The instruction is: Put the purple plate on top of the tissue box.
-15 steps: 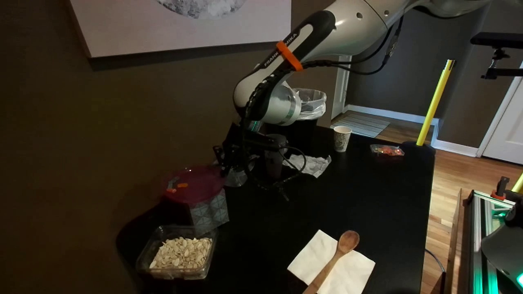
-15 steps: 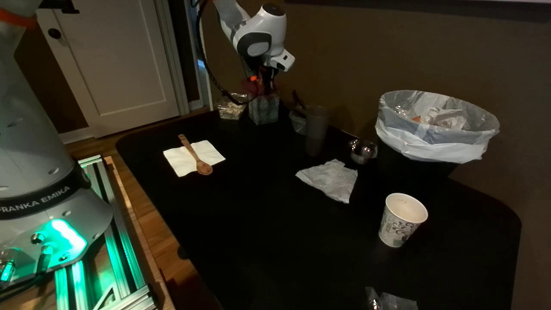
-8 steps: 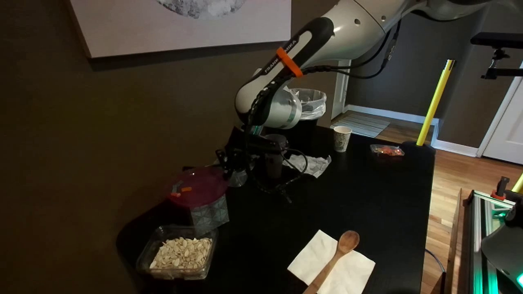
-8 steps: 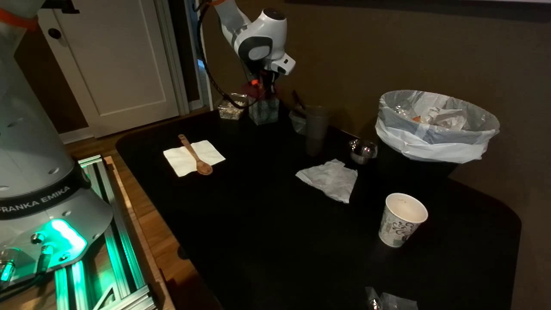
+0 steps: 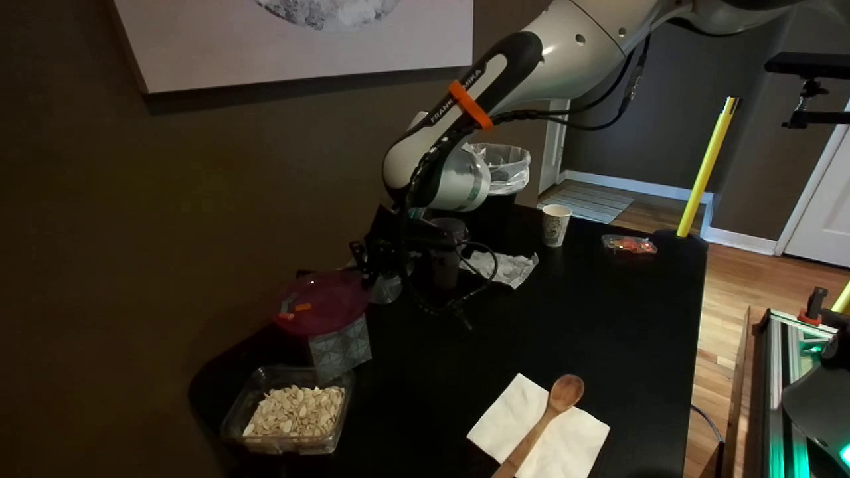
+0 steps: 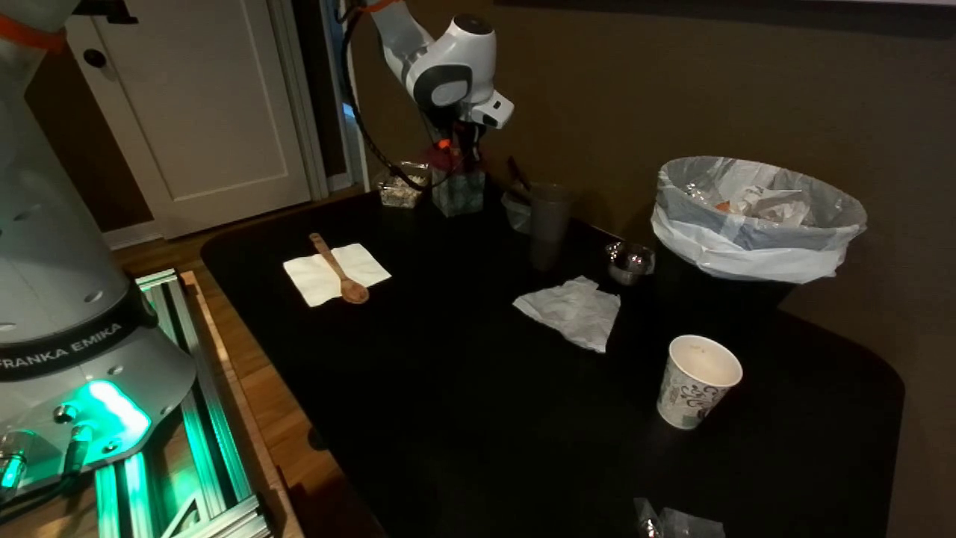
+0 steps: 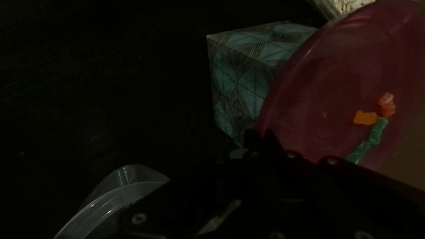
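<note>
The purple plate (image 5: 322, 305) is over the top of the tissue box (image 5: 342, 348) in both exterior views, with red (image 6: 437, 157) showing above the box (image 6: 458, 194). My gripper (image 7: 260, 136) is shut on the plate's near rim in the wrist view. There the plate (image 7: 318, 86) looks tilted and covers part of the patterned box (image 7: 239, 79). I cannot tell whether plate and box touch. The tissue tuft is hidden. Orange, red and green candies (image 7: 365, 118) lie on the plate. The gripper (image 5: 366, 269) is dark in an exterior view.
A clear tub of almond flakes (image 5: 295, 411) stands beside the box. A clear container (image 7: 116, 192) and a tall grey cup (image 6: 549, 224) are near the gripper. A wooden spoon (image 6: 340, 269) lies on a napkin. A metal bowl (image 6: 629, 261) and paper cup (image 6: 698, 381) stand farther off.
Over the last second the plate and gripper have come down slightly and shifted a little away from the wall. Over the last half second they have barely moved.
</note>
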Controlling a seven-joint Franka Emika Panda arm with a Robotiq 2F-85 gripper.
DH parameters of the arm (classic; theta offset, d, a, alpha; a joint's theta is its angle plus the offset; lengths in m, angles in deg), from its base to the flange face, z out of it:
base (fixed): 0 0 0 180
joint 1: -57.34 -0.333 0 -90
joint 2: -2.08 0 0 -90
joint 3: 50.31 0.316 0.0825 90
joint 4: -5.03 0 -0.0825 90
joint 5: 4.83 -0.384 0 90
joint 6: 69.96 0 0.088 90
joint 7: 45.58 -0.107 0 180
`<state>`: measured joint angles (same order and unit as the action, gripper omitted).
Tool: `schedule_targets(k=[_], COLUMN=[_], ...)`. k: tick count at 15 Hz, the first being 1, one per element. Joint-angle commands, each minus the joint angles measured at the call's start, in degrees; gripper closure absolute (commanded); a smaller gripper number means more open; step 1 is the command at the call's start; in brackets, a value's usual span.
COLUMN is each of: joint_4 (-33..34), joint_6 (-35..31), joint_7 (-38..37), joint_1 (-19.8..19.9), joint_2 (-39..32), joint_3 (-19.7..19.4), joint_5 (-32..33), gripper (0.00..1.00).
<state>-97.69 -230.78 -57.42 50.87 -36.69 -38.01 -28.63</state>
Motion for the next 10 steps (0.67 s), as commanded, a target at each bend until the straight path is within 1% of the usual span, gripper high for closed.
schedule_targets(k=[1, 3, 6, 9, 10], joint_4=[-0.5, -0.9, -2.0, -5.9, -7.9], joint_6=[-1.3, -0.6, 0.2, 2.2, 2.2], joint_7=[-0.6, -0.5, -0.4, -0.5, 0.2], joint_1=[-0.8, -1.0, -1.0, -1.8, -2.1], joint_2=[-0.2, 0.2, 1.9, 7.1, 9.3], joint_3=[-0.7, -0.9, -1.2, -2.5, -2.9], joint_5=[1.3, 2.1, 3.3, 6.0, 7.3], gripper=[0.60, 0.47, 0.23, 0.02, 0.00])
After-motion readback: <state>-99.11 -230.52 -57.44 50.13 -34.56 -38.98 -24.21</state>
